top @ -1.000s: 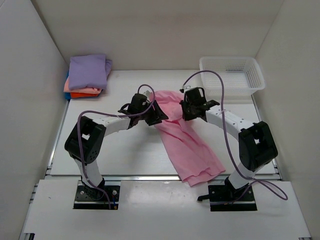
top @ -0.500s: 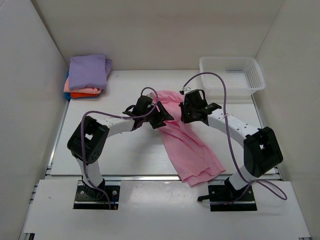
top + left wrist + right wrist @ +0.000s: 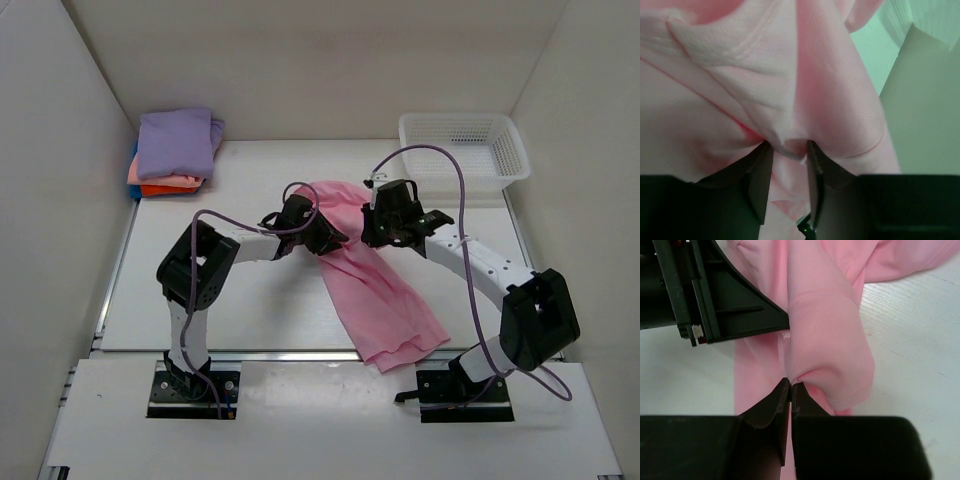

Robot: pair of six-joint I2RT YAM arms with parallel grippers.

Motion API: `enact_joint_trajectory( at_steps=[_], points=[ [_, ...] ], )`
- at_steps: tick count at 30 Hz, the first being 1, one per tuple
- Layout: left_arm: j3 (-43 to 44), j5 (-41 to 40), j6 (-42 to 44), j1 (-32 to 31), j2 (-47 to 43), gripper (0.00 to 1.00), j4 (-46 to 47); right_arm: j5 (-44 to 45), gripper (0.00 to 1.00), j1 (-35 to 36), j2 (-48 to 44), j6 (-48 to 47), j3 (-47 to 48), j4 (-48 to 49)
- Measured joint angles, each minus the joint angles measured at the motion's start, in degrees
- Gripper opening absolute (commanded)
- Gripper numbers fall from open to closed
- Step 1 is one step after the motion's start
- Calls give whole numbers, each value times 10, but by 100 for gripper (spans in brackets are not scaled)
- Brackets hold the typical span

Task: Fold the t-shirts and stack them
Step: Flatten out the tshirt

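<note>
A light pink t-shirt (image 3: 382, 298) lies bunched and slanted on the white table, from the middle toward the near right. My left gripper (image 3: 326, 238) is closing on a fold at its upper left; in the left wrist view (image 3: 789, 146) the jaws stand a little apart with pink cloth (image 3: 810, 80) bunched between them. My right gripper (image 3: 376, 230) is at the shirt's upper right, shut on a thin fold (image 3: 791, 382) of the same cloth (image 3: 827, 335). The two grippers are close together. A folded stack (image 3: 175, 150) has lavender on top, then salmon and orange.
A white mesh basket (image 3: 465, 145) stands at the back right. The folded stack sits in the back left corner against the wall. White walls close in both sides and the back. The left gripper's black body (image 3: 715, 300) shows in the right wrist view.
My left gripper has moved right, toward the right gripper. The right gripper has shifted slightly. The shirt's upper part lies much as before.
</note>
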Motion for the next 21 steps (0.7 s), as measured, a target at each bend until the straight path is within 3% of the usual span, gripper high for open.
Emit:
enact_joint_trajectory(
  at_steps=[2,4,8,10,12,15,21],
  points=[
    [0,-3,-9,3,0,25,7,-3,0,0,-1,1,-5,0],
    [0,-11,-18,7,-1,0,14,-7,0,0,-3,1,-12,0],
    [-6,-17,-28,23,-11,0,24,-18,3,-1,-15,3,-33,2],
    [-15,-11,-31,34,-27,0,28,-25,24,-4,-23,5,-41,-1],
    [-28,-4,-30,51,-51,0,26,-32,35,-9,-30,7,-43,-9],
    [-61,14,-17,101,-114,0,15,-36,38,-28,-47,5,-47,-21],
    [-144,20,30,236,-325,0,-23,-40,38,-97,-75,18,-75,-49]
  ],
)
